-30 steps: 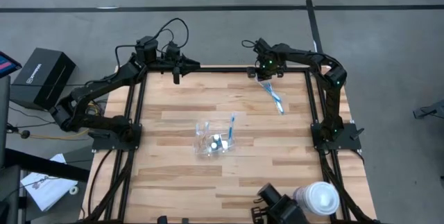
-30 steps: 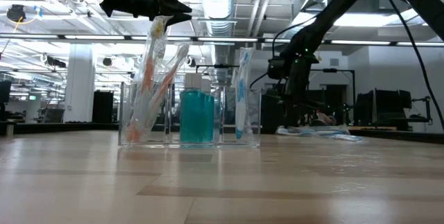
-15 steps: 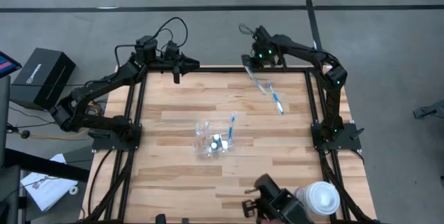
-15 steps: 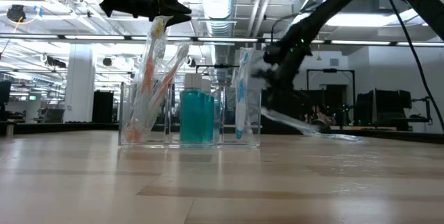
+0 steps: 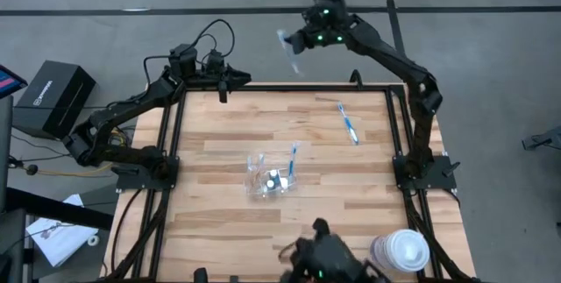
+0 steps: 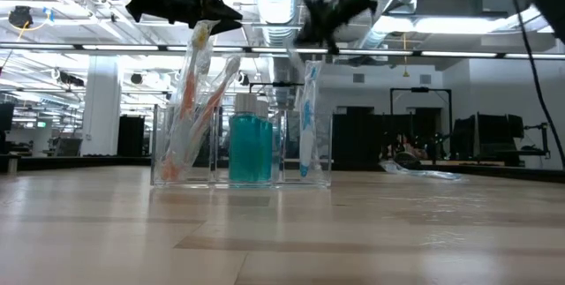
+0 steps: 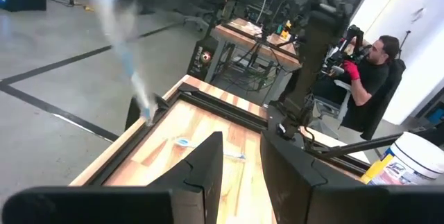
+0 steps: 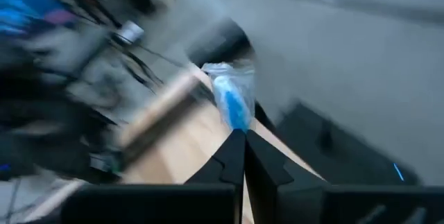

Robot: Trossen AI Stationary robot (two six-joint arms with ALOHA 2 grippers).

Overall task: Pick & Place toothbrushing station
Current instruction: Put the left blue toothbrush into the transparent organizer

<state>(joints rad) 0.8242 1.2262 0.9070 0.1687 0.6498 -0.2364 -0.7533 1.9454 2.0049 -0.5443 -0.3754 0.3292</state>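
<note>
A clear plastic holder with compartments stands on its base mid-table, holding wrapped orange toothbrushes [image 6: 196,100], blue-green bottles [image 6: 250,148] and a blue toothbrush [image 6: 307,117]. Another blue toothbrush [image 5: 348,123] lies flat on the table at the far right. My right gripper [image 5: 308,38] is high above the table's far edge, shut on a blue toothbrush in clear wrap [image 5: 287,48]. My left gripper [image 5: 222,87] hovers over the far left edge, open, with nothing between its fingers [image 7: 208,165]. My right gripper pinches one end [image 8: 236,123] of the wrapped blue toothbrush between its two shut fingers. The toothbrush sticks out past the fingertips, slanting down, and is lifted clear of the table.
A white round lidded container [image 5: 404,250] stands at the near right corner beside a dark arm part [image 5: 329,257]. A black box [image 5: 54,97] sits off the table's left. A person [image 7: 371,64] sits in the room beyond the table.
My right gripper has risen steeply from the table's far right part, going toward the far edge and left, and has tipped and rolled. It has carried the wrapped toothbrush up, lifted clear of the table. The other blue toothbrush stays flat where it was.
</note>
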